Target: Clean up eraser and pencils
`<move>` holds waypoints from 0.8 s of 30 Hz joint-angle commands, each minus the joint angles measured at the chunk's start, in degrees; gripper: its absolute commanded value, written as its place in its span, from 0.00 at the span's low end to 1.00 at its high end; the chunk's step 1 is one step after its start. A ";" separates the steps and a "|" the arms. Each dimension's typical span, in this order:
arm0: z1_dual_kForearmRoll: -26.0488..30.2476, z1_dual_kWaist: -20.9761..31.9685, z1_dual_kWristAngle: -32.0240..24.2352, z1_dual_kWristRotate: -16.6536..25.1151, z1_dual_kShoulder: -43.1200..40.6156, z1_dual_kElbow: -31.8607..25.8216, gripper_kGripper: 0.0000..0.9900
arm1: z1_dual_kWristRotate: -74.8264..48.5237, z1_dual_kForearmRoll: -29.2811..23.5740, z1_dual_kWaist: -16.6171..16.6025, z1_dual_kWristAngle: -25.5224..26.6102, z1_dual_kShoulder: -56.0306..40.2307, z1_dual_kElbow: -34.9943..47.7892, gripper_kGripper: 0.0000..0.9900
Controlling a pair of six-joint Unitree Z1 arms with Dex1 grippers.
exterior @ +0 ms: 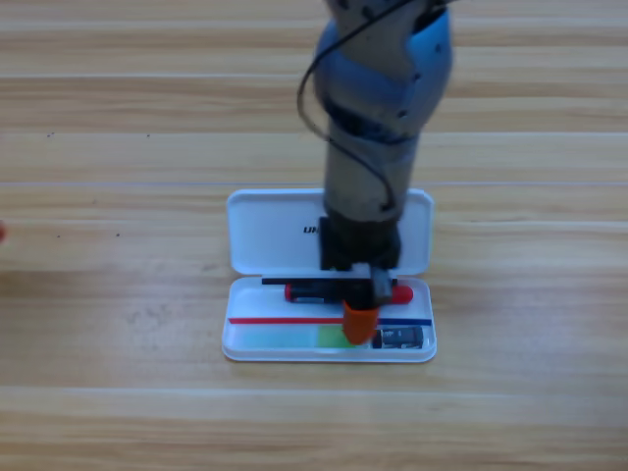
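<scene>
A white case (250, 339) lies open in the middle of the table, its lid (265, 231) folded back. The pencil (312, 291), black-barrelled with red ends, lies across the case's tray just under the hinge. My right gripper (360, 329) comes down from the top edge and points straight into the tray, covering the pencil's middle; its orange tip sits just in front of the pencil. A small dark block with a pale label, which looks like the eraser (400, 339), rests in the tray's near right corner beside the gripper. At the left edge, a small red speck shows.
The right arm's grey and blue body (383, 88) hangs over the case's lid and hides its middle. A pale green patch (324, 337) lies in the tray's front part. Bare wooden table (118, 392) surrounds the case.
</scene>
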 commanded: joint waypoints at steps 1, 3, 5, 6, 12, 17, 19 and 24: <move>-5.95 7.34 -3.55 1.29 6.45 -5.58 0.94 | 2.34 0.81 1.35 9.64 -18.80 10.02 0.96; -8.24 9.89 -5.93 1.38 8.74 -7.52 0.90 | 3.13 -0.25 1.35 12.19 -25.48 13.62 0.96; -10.70 12.35 -9.27 1.38 11.28 -8.75 0.87 | 5.50 -3.50 1.35 13.69 -32.42 18.63 0.96; -12.45 13.66 -11.11 1.38 12.52 -8.75 0.84 | 6.73 -5.70 1.35 14.74 -36.11 21.88 0.96; -21.42 19.82 -25.61 1.73 22.80 -7.43 0.62 | 13.06 -17.21 1.35 17.47 -54.04 38.58 0.97; -30.91 21.05 -35.98 2.87 29.48 -1.72 0.00 | 15.35 -18.26 1.35 21.51 -59.23 43.86 0.97; -34.95 21.05 -38.62 2.70 31.32 0.83 0.00 | 15.87 -18.79 1.35 22.12 -60.02 45.26 0.97; -36.45 21.05 -45.56 5.60 38.27 1.62 0.00 | 16.05 -20.90 1.35 23.35 -59.40 47.37 0.97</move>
